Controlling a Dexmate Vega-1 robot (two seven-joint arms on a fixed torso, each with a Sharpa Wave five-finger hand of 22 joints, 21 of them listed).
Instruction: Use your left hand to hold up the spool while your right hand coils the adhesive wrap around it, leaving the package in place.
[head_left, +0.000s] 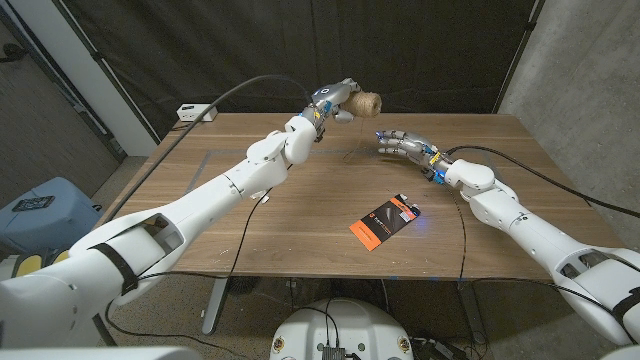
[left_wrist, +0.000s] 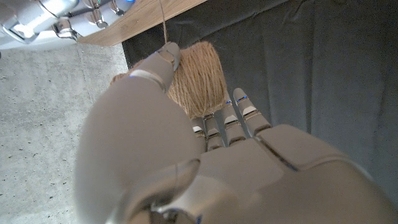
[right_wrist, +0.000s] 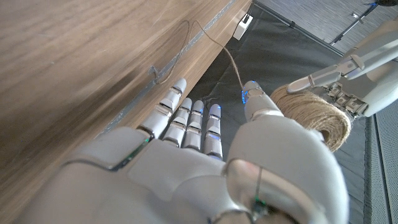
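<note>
My left hand (head_left: 335, 100) grips the spool of twine (head_left: 365, 103) and holds it lifted clear of the wooden table (head_left: 300, 210), over its far edge, so the holding-up part looks done; from my left wrist the fingers (left_wrist: 163, 62) close around the brown windings (left_wrist: 198, 78). The material reads as jute-like twine, not adhesive wrap. A loose strand (right_wrist: 217, 46) runs from the spool (right_wrist: 314, 118) across the tabletop beside my right hand (head_left: 403, 142), so I judge the coiling still has slack to take up. That hand hovers near the far edge, just right of the spool, fingers (right_wrist: 186, 118) extended and close together; I cannot tell whether the strand is pinched at the thumb or merely passes it. The orange-and-black package (head_left: 385, 221) lies nearer the front edge, well apart from both hands, untouched. My left arm reaches long and nearly straight across the table; my right is bent at the elbow.
</note>
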